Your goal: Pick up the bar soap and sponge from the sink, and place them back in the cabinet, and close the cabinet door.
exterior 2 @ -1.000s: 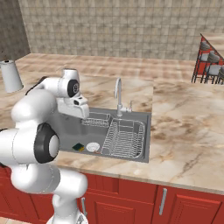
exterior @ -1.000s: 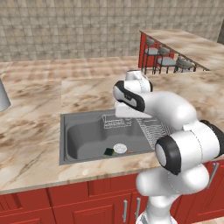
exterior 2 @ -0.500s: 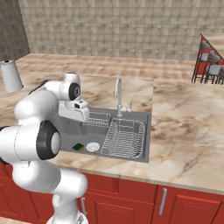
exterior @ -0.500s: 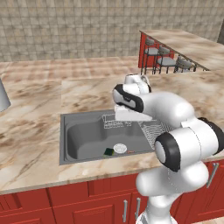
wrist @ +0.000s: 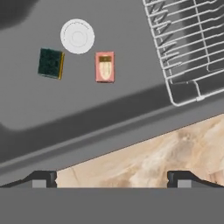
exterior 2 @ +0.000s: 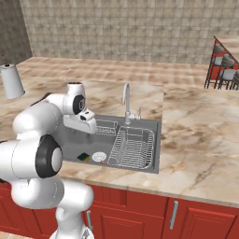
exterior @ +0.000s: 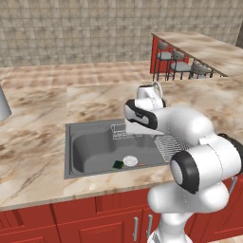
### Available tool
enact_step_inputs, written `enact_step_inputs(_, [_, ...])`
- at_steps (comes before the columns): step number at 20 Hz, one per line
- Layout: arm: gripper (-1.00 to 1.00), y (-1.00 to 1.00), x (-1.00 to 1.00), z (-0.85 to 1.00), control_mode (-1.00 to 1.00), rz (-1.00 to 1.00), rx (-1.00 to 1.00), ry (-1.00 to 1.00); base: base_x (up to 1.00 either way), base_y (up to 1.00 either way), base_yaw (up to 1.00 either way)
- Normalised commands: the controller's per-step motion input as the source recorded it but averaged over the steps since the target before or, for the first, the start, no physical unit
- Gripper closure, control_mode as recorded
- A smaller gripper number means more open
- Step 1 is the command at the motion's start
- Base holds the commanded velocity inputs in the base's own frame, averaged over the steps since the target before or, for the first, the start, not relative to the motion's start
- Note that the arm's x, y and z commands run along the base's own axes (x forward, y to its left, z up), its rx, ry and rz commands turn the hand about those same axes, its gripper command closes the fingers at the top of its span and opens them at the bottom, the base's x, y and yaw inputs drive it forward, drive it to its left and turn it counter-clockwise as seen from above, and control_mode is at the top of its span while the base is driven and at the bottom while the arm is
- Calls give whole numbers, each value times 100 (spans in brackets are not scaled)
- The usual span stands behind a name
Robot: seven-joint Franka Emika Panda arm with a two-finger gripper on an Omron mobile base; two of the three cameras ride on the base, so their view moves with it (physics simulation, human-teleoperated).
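Looking down into the grey sink (wrist: 131, 26), I see the dark green sponge (wrist: 50, 63) with a yellow edge lying flat beside the round white drain (wrist: 77, 36). The pinkish bar soap (wrist: 105, 67) lies flat just to the sponge's right. My gripper (wrist: 112, 179) hovers over the sink's front rim, open, with nothing between its fingertips (wrist: 43, 178). In the left base view the sponge (exterior: 117, 164) sits at the front of the sink (exterior: 90, 147), below my hand. The cabinet and the cabinet door are in view.
A wire dish rack (wrist: 192, 39) fills the sink's right half (exterior 2: 133, 147). A small wire basket (exterior 2: 106, 127) and a chrome tap (exterior 2: 126, 100) stand at the back rim. Marble counter (wrist: 166, 153) surrounds the basin. A paper towel roll (exterior 2: 12, 80) stands far left.
My hand has dipped lower toward the sink. The gripper stays open, and the sponge has not moved.
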Motion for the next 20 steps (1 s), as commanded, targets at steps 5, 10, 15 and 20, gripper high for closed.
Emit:
enact_step_inputs(5, [-100, -14, 0, -14, -100, 7, 0, -6, 0, 0, 0])
enact_step_inputs(10, [-100, -8, 0, -15, -100, 11, 0, 0, 0, 0, 0])
enact_step_inputs(15, [-100, 0, 0, -7, -100, 10, 0, 0, 0, 0, 0])
enact_step_inputs(20, [-100, 0, 0, -9, -100, 9, 0, 0, 0, 0, 0])
